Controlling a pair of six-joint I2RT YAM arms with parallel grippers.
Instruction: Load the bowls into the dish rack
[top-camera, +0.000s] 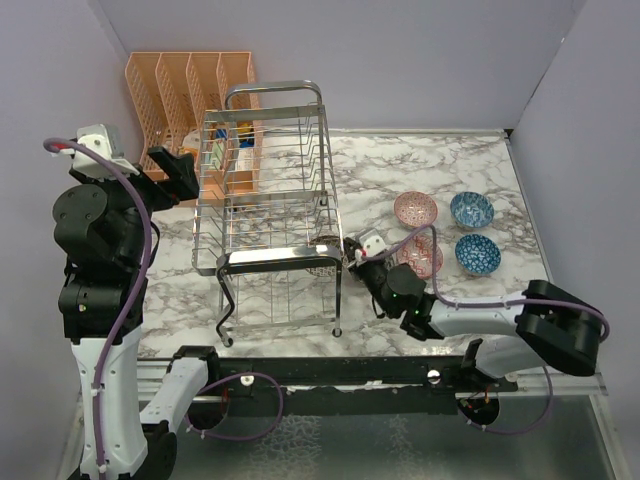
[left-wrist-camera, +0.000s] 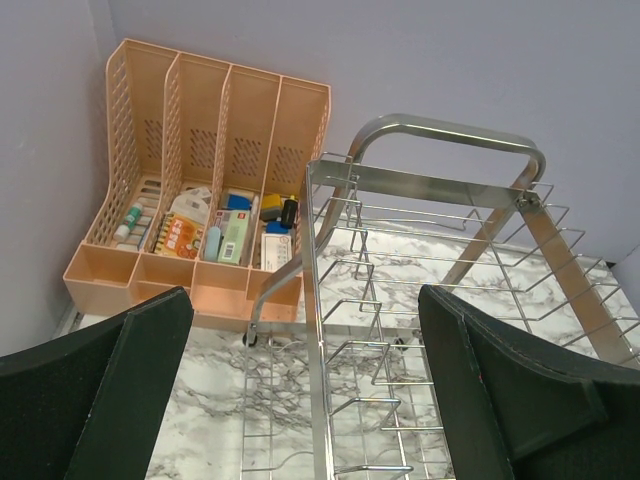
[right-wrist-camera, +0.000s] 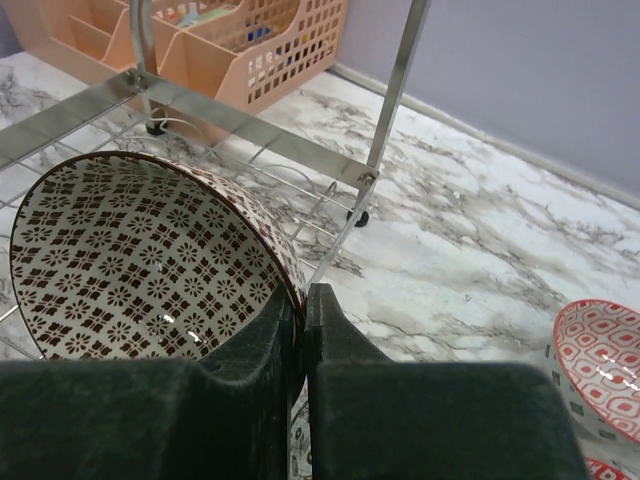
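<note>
My right gripper (right-wrist-camera: 305, 300) is shut on the rim of a black-and-white patterned bowl (right-wrist-camera: 140, 260), one finger inside it and one outside. It holds the bowl tilted on edge over the wire floor at the right side of the chrome dish rack (top-camera: 270, 220), with the right gripper (top-camera: 350, 250) next to the rack's right leg. Two pink-red bowls (top-camera: 415, 208) (top-camera: 422, 256) and two blue bowls (top-camera: 471, 210) (top-camera: 478, 254) sit on the marble table to the right. My left gripper (left-wrist-camera: 310, 390) is open in the air just left of the rack, holding nothing.
An orange slotted organizer (top-camera: 190, 80) with small items stands against the back wall, just behind the rack. The rack's tall handle bar (left-wrist-camera: 450, 135) rises in front of my left gripper. Purple walls close the left, back and right sides.
</note>
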